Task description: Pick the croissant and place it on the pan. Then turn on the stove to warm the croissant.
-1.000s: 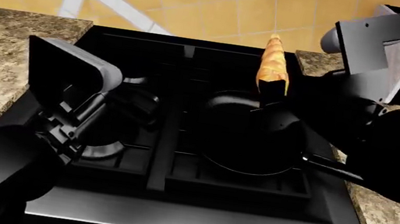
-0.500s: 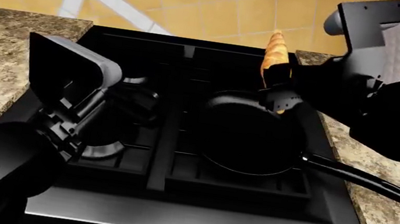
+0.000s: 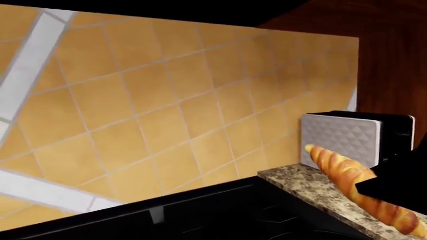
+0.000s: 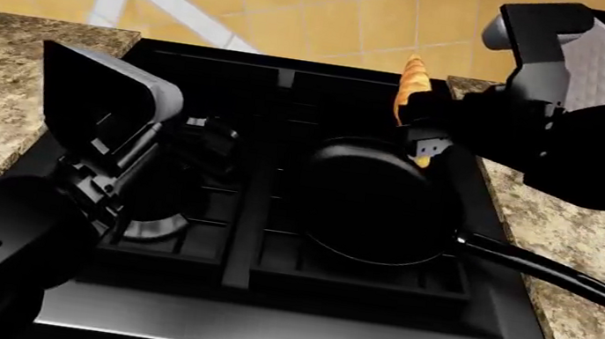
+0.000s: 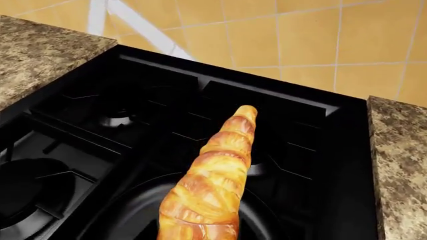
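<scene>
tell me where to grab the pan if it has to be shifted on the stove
Judging by shape, the long thin handle is the part to take. It sticks out from the pan toward the robot's right, over the stove edge, so come from above on that side, fingers across it.

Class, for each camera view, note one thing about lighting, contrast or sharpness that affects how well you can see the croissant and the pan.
Head view: the black pan nearly merges with the dark stove; the croissant stands out bright. Right wrist view: croissant sharp and evenly lit. Left wrist view: croissant crisp, lower area very dark.
</scene>
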### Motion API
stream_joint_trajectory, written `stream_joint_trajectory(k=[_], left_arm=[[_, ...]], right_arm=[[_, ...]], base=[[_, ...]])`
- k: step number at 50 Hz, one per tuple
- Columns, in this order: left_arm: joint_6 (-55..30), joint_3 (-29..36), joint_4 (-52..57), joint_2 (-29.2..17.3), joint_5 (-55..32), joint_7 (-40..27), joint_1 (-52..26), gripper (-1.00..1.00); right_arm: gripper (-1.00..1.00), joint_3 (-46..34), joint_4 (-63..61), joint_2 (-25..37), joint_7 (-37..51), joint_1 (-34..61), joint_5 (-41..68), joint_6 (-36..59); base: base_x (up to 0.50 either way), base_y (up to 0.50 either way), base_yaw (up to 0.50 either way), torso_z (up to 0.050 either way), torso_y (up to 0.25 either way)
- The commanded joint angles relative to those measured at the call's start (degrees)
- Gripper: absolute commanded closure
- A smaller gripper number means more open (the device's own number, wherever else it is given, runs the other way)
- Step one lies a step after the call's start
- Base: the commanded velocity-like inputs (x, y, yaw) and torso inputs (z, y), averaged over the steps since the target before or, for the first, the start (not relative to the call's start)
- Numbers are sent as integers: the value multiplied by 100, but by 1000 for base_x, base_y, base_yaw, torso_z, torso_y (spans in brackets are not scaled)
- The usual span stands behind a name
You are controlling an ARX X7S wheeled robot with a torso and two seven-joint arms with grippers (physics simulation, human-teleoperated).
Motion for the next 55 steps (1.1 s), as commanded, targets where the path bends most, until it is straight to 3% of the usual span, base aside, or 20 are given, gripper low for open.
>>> stream_joint_trajectory(k=[1,21,55], left_arm=[[14,9,-58,12,11,-33,-74,-100],[-3,30,-87,-1,-48,-46,-119,-100],[114,157,-238,6,30,-28,-145,-100]], right_arm=[[100,-293,434,-116,-550,343,-302,200],[100,-689,1106,-382,-1263,299,-697,-4],[100,-962,1703,-633,-1716,-81,-926,-317]], base=[[0,0,0,0,0],[0,0,0,0,0],[0,0,0,0,0]])
